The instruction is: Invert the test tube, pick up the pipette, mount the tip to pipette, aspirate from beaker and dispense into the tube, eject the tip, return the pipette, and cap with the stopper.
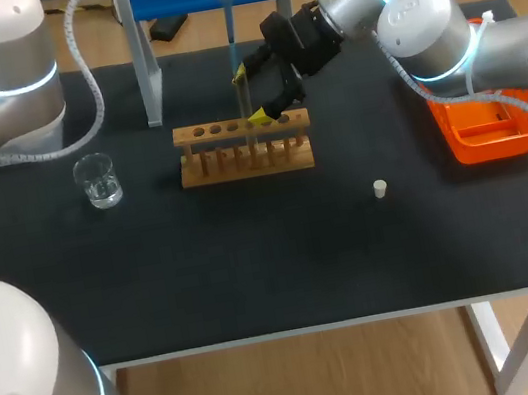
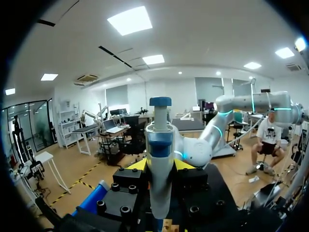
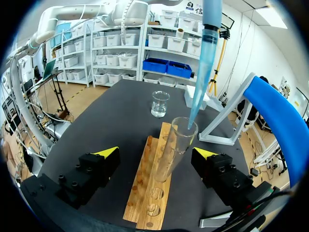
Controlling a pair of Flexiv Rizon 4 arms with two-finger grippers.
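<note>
Presently at the dispense step, by appearance. Risk of spill or a knocked rim: clear glass test tube (image 3: 173, 150) leaning in wooden rack (image 3: 144, 193), unsupported, right pincer (image 3: 157, 152) spread wide either side, not touching. Note left pincer (image 2: 160, 165) clamped on blue-and-white pipette (image 2: 159, 140), translucent blue tip (image 3: 199, 94) just inside tube mouth.

rack (image 1: 246, 160): bare wood, matt. test tube (image 3: 171, 150), beaker (image 1: 98, 181): clear glossy glass. pipette (image 2: 159, 169): smooth plastic. counter (image 1: 254, 260): matt black.

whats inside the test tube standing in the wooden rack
The blue pipette tip has its end in the mouth of the test tube. Below that the glass looks empty, but its bottom is hidden in the wooden rack.
</note>
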